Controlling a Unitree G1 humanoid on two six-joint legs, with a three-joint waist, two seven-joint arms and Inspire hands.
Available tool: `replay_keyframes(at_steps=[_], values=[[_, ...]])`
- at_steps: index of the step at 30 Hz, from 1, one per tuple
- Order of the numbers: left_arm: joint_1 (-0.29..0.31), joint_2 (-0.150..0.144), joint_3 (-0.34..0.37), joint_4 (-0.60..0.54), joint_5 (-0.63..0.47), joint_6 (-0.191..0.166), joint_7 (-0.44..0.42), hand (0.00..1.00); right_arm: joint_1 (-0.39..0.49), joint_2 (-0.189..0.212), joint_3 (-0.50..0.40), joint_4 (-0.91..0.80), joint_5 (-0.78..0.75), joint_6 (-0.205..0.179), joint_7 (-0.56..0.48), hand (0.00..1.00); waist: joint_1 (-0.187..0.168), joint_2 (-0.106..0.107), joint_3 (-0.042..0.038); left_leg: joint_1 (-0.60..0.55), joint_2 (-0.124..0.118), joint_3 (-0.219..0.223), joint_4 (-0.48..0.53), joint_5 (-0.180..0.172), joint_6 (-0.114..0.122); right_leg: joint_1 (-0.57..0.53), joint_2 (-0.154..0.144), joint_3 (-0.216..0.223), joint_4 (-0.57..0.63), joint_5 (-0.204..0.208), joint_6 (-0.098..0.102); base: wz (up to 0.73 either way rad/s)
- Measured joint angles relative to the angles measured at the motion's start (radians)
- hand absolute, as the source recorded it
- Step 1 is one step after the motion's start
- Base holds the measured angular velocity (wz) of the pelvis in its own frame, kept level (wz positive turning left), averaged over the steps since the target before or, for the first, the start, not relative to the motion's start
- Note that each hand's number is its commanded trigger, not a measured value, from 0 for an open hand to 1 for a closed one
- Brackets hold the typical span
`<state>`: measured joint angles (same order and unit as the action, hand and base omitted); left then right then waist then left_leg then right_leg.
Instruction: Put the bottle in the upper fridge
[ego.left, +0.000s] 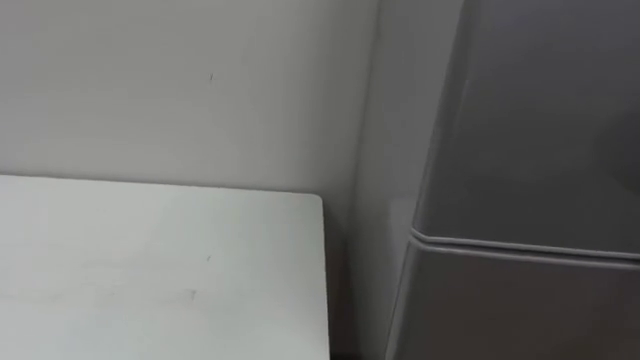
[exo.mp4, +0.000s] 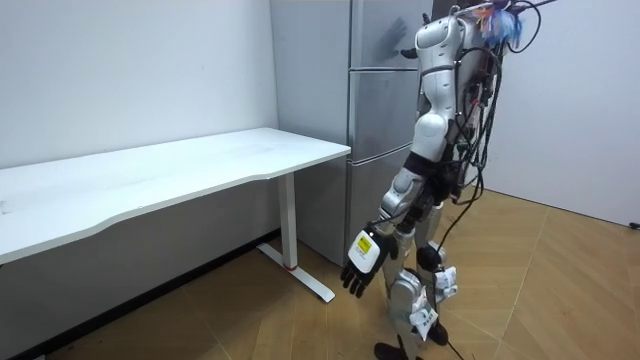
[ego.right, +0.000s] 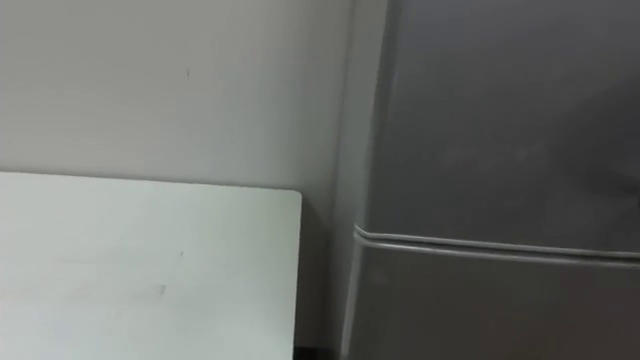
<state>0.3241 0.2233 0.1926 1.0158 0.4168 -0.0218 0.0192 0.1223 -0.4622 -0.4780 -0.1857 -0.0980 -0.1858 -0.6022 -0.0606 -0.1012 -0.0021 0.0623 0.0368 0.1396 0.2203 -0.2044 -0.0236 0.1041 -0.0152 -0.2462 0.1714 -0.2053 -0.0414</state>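
Hanging low near the table (exo.mp4: 200, 165), before the fridge (exo.mp4: 385, 120), left hand (exo.mp4: 361, 262) with fingers loosely spread.

White table (ego.left: 150, 270), plain grey fridge (ego.left: 530, 150), off-white wall (ego.left: 180, 80), light brown floor (exo.mp4: 560, 290) with wood-plank pattern

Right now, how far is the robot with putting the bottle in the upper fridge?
Done: the robot stands facing the fridge, beside the white table. In hand: nothing; its left hand hangs open and empty. Left: nearly everything. The fridge doors are shut, so getting the bottle, opening the upper door and placing it inside remain.
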Motion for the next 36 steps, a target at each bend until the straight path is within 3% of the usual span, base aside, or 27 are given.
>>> replay_keyframes(at_steps=[5, 7, 10, 11, 13, 19, 23, 27, 32, 36], values=[[0.003, -0.001, 0.002, -0.026, 0.002, 0.013, 0.001, 0.00, 0.020, 0.001, -0.045, 0.104, 0.147, 0.005, -0.045, 0.00, 0.001, 0.007, -0.0017, 0.004, 0.002, 0.012, 0.000, 0.000, 0.000, 0.003, 0.002, 0.018, -0.003, 0.000, 0.000, -0.07], [0.005, -0.002, 0.001, -0.047, 0.001, 0.025, 0.005, 0.00, 0.029, 0.014, -0.046, 0.151, 0.207, 0.006, -0.051, 0.00, -0.005, 0.008, 0.0019, 0.012, 0.002, 0.013, 0.000, 0.000, 0.000, 0.011, 0.002, 0.019, -0.003, 0.000, 0.000, 0.00], [0.004, -0.005, 0.002, -0.064, 0.001, 0.028, 0.031, 0.00, 0.071, 0.061, -0.046, 0.223, 0.292, 0.015, -0.065, 0.00, -0.001, 0.014, 0.0006, 0.020, 0.002, 0.023, 0.003, -0.003, 0.000, 0.017, 0.003, 0.025, -0.004, -0.003, 0.002, -0.03], [0.003, -0.010, 0.001, -0.065, 0.001, 0.031, 0.039, 0.00, 0.086, 0.082, -0.046, 0.240, 0.310, 0.021, -0.077, 0.00, -0.003, 0.021, 0.0039, 0.017, 0.003, 0.024, 0.002, -0.005, 0.001, 0.015, 0.003, 0.028, -0.004, -0.005, 0.003, -0.03], [0.002, -0.017, -0.003, -0.067, 0.001, 0.036, 0.046, 0.00, 0.103, 0.109, -0.045, 0.268, 0.367, 0.024, -0.095, 0.00, -0.010, 0.034, 0.0025, 0.017, 0.002, 0.023, -0.002, -0.008, 0.005, 0.007, 0.002, 0.033, 0.000, -0.007, 0.006, 0.00], [0.024, -0.021, -0.001, -0.091, -0.014, 0.046, 0.065, 0.00, 0.148, 0.171, -0.031, 0.399, 0.685, 0.042, -0.140, 0.00, -0.018, 0.054, 0.0015, 0.014, -0.002, 0.024, -0.016, -0.009, 0.007, 0.000, 0.001, 0.034, 0.004, -0.009, 0.009, 0.00], [0.042, -0.035, -0.001, -0.092, -0.015, 0.048, 0.066, 0.00, 0.160, 0.213, -0.013, 0.556, 0.844, 0.040, -0.136, 0.00, -0.018, 0.069, -0.0081, 0.014, -0.004, 0.030, -0.015, -0.009, 0.007, 0.000, 0.001, 0.043, 0.005, -0.008, 0.010, -0.04], [0.043, -0.055, 0.001, -0.093, -0.020, 0.045, 0.091, 0.00, 0.168, 0.261, -0.009, 0.702, 0.908, 0.039, -0.116, 0.00, -0.021, 0.088, -0.0051, 0.028, -0.008, 0.030, -0.019, -0.009, 0.008, 0.015, -0.003, 0.043, 0.000, -0.012, 0.014, -0.01], [0.044, -0.073, -0.005, -0.084, -0.021, 0.044, 0.109, 0.00, 0.193, 0.298, 0.065, 0.810, 0.898, 0.043, -0.079, 0.00, -0.024, 0.088, -0.0045, 0.035, -0.011, 0.035, -0.022, -0.009, 0.008, 0.019, -0.005, 0.048, -0.001, -0.018, 0.015, -0.02], [0.044, -0.080, -0.019, -0.060, -0.021, 0.040, 0.128, 0.00, 0.183, 0.305, 0.110, 0.922, 0.874, 0.042, -0.056, 0.00, -0.021, 0.092, -0.0021, 0.038, -0.012, 0.036, -0.021, -0.009, 0.008, 0.018, -0.006, 0.052, -0.002, -0.018, 0.015, -0.01]])
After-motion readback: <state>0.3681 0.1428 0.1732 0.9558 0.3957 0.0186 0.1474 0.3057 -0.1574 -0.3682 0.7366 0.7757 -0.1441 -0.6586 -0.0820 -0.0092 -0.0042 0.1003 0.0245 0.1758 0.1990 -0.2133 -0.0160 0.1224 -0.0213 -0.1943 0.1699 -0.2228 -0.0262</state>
